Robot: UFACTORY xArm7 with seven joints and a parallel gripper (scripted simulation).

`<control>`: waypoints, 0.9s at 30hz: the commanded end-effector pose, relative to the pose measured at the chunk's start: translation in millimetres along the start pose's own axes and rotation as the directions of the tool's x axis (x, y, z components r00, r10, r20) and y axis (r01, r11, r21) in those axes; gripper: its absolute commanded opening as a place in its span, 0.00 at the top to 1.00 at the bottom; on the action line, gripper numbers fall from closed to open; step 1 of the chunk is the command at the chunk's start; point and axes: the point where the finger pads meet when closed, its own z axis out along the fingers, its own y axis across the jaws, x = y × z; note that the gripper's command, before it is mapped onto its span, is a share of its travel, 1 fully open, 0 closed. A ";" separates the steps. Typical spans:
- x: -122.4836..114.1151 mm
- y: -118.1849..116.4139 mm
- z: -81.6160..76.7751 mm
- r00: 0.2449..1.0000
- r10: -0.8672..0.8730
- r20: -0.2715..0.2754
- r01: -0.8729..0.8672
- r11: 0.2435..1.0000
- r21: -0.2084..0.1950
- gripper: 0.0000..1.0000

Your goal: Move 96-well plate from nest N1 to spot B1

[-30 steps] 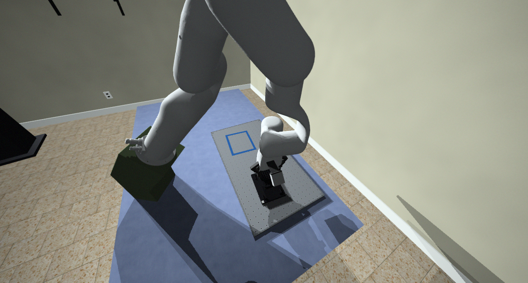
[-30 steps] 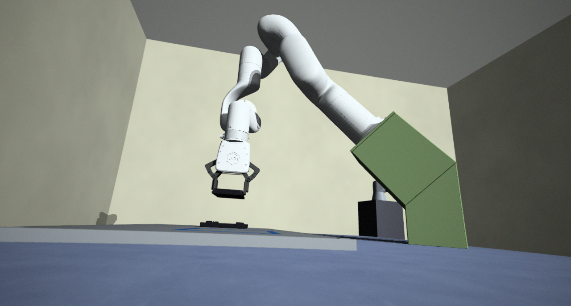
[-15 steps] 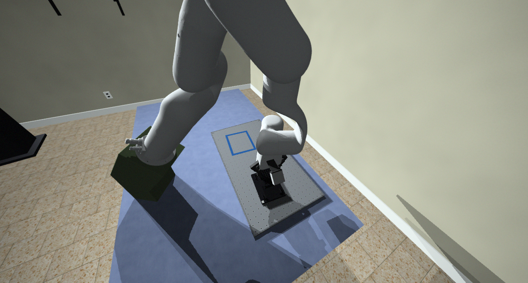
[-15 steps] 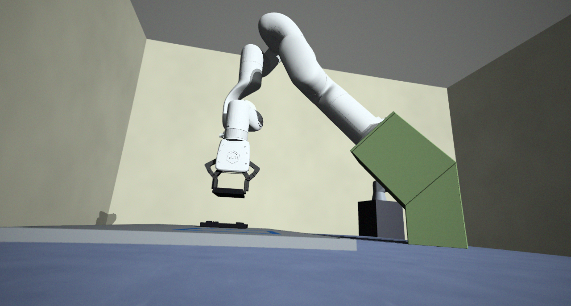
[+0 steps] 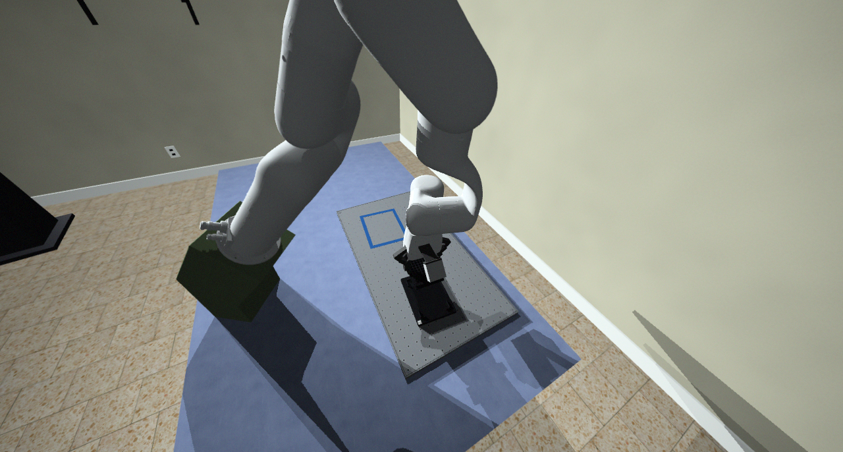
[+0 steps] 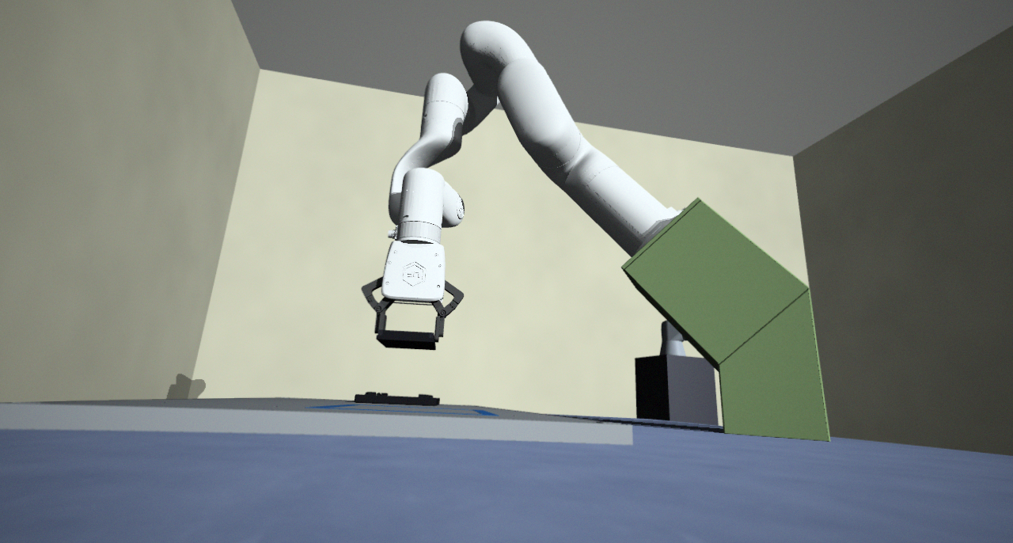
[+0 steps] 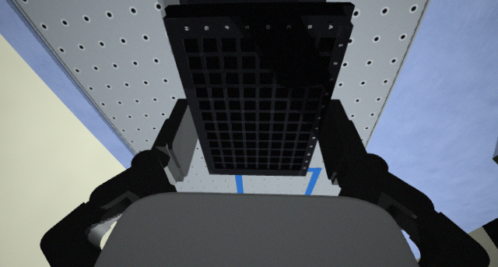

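My gripper [image 6: 407, 336] is shut on the black 96-well plate [image 7: 258, 100] across its long sides. It holds the plate level and well above the grey deck, as the plate shows in the exterior view [image 6: 406, 339] and in the top view [image 5: 419, 267]. The empty black plate nest N1 [image 5: 434, 305] lies on the deck below, low and flat in the exterior view [image 6: 396, 399]. The blue taped outline B1 [image 5: 382, 226] lies further along the deck; two of its lines show under the plate's near end in the wrist view [image 7: 277, 181].
The grey perforated deck lies on a blue mat [image 5: 276, 331]. The arm's green base block [image 5: 226, 275] stands beside the deck. A cream wall [image 5: 618, 154] runs along the deck's far side.
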 end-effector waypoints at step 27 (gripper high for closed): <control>-89.9 9.5 3.3 1.000 0.000 -0.001 0.000 1.000 0.008 1.00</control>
